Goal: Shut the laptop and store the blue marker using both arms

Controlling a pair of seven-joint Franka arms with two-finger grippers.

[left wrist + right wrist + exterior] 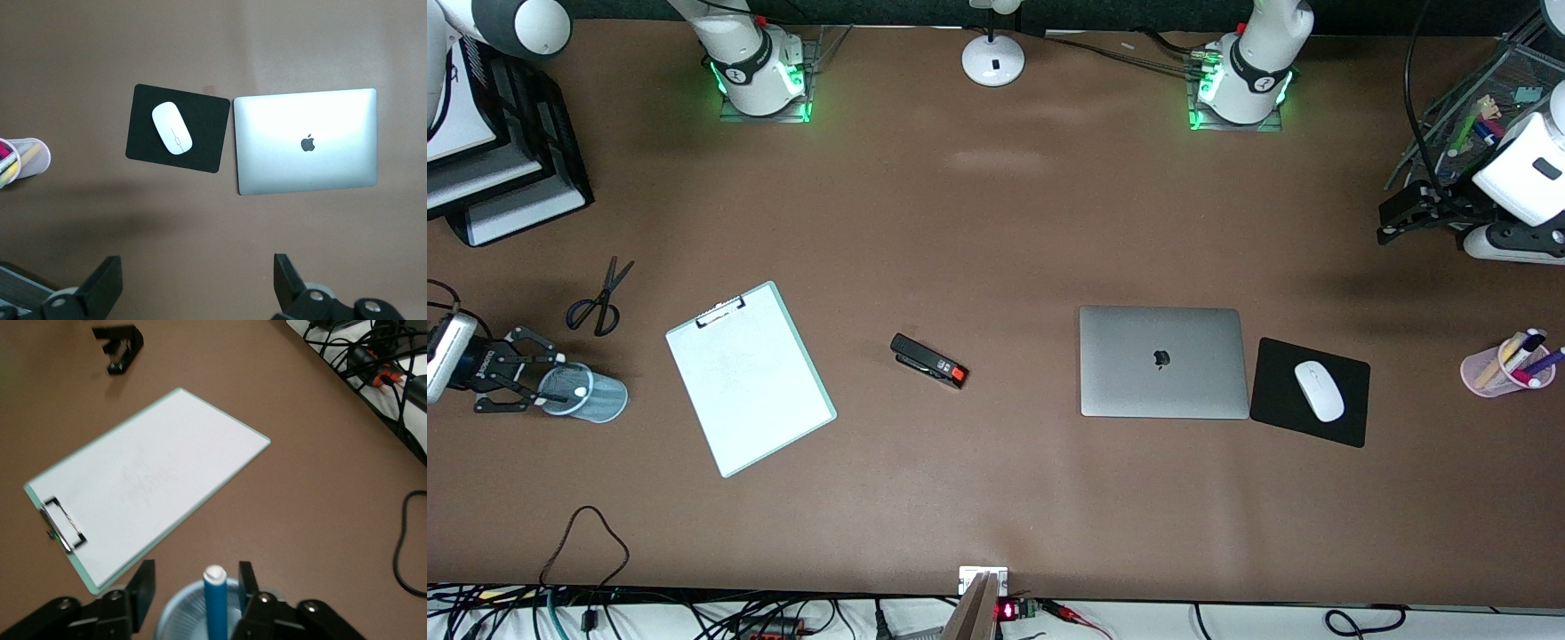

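Already the laptop (1163, 361) lies shut beside the mouse pad (1310, 391). Marker (215, 603) stands upright in the blue mesh cup (594, 393) at the right arm's end of the table. Right gripper (547, 382) hangs over that cup, fingers spread, marker between them but ungripped. Left gripper (1398, 217) waits wide open, holding nothing. Judgement: marker is light, stiff, smooth; pinch mid-barrel. Cup looks tippable.

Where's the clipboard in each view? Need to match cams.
Front view: clipboard lies flat between the scissors and the stapler.
Left wrist view: not in it.
Right wrist view: clipboard fills the middle.
Shared landmark: the stapler, in the front and right wrist views.
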